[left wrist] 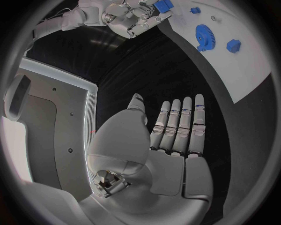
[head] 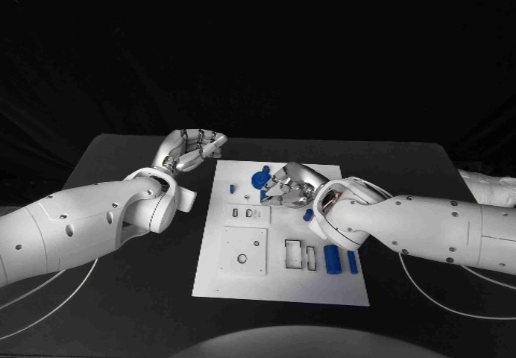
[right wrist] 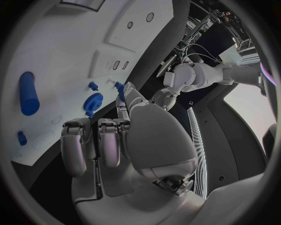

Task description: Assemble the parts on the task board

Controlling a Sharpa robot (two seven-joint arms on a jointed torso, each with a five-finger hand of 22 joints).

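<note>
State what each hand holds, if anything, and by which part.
The right hand pinches a small blue part at its fingers; by which part cannot be told. The left hand holds nothing.

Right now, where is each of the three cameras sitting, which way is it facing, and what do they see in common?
Head view: on the robot's head, looking down at the task board; both white arms enter, left hand beside the board, right hand over it.
Left wrist view: behind the left hand, its fingers straight, facing across the black table toward the board's edge.
Right wrist view: behind the right hand, facing the board.
Shared: all three show the blue gear.
</note>
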